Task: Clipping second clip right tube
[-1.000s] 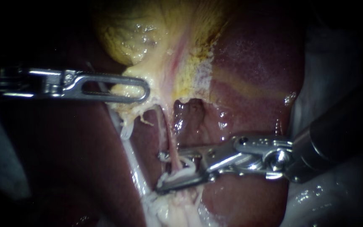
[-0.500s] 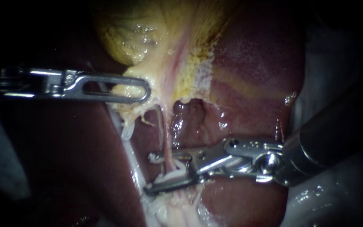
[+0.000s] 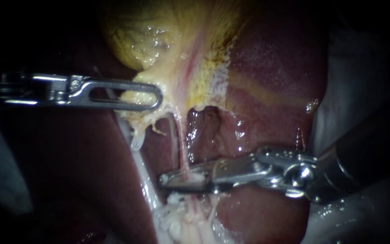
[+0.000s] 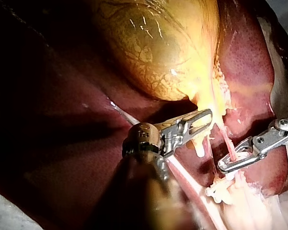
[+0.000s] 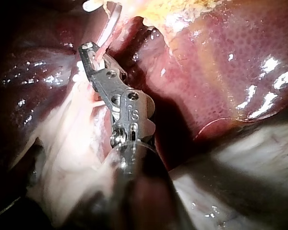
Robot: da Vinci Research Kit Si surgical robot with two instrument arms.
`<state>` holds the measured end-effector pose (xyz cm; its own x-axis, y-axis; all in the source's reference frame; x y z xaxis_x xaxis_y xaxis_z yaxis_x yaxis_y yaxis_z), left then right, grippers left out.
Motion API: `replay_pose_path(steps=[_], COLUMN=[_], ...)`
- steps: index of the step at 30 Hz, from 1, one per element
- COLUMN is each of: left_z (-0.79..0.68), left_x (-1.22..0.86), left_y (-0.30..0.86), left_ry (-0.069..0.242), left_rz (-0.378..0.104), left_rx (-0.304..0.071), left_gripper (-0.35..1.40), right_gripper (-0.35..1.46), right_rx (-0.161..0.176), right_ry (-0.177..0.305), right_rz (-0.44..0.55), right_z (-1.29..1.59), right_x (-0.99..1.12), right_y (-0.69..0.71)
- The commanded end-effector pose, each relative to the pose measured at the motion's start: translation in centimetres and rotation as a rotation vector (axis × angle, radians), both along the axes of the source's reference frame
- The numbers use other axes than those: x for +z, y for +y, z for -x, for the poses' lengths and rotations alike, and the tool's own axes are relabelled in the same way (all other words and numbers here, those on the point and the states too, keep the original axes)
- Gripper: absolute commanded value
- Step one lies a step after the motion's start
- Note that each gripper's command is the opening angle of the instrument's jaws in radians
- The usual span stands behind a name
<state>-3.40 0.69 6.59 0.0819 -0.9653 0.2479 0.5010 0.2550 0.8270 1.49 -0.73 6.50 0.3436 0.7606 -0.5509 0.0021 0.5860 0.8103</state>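
Pink right tube [image 3: 182, 153] runs down from the gallbladder [image 3: 159, 40]. Your right instrument [image 3: 168, 179] has both jaws clamped across it, just above the white frayed tissue [image 3: 181, 219]. Your left instrument [image 3: 155, 100] grips the gallbladder's lower edge, jaws closed on it. Behind lies the liver [image 3: 276, 68]. 1 whitish tube [image 3: 141, 176] runs alongside, untouched.

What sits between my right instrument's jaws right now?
The thin pink right tube, clamped from both sides by the right instrument; the endoscope view shows it.
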Motion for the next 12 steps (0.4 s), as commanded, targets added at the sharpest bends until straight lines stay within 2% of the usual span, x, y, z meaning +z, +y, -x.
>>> replay_pose_path(steps=[1, 5, 12], left_z=[0.0, 0.0, 0.0], left_x=[0.0, 0.0, 0.01], left_y=[0.0, 0.0, 0.0], left_ry=[0.0, 0.0, 0.0], left_rz=[0.0, 0.0, 0.0], left_rx=[0.0, 0.0, 0.0], left_gripper=[-0.35, -0.35, -0.35], right_gripper=[-0.35, -0.35, -0.35], right_rx=[-0.003, -0.016, -0.016], right_ry=[0.002, 0.006, 0.006], right_rz=[0.0, -0.001, -0.001], right_z=[-0.02, -0.03, -0.03], right_x=[0.01, 0.03, 0.03], right_y=[-0.02, -0.05, -0.05])
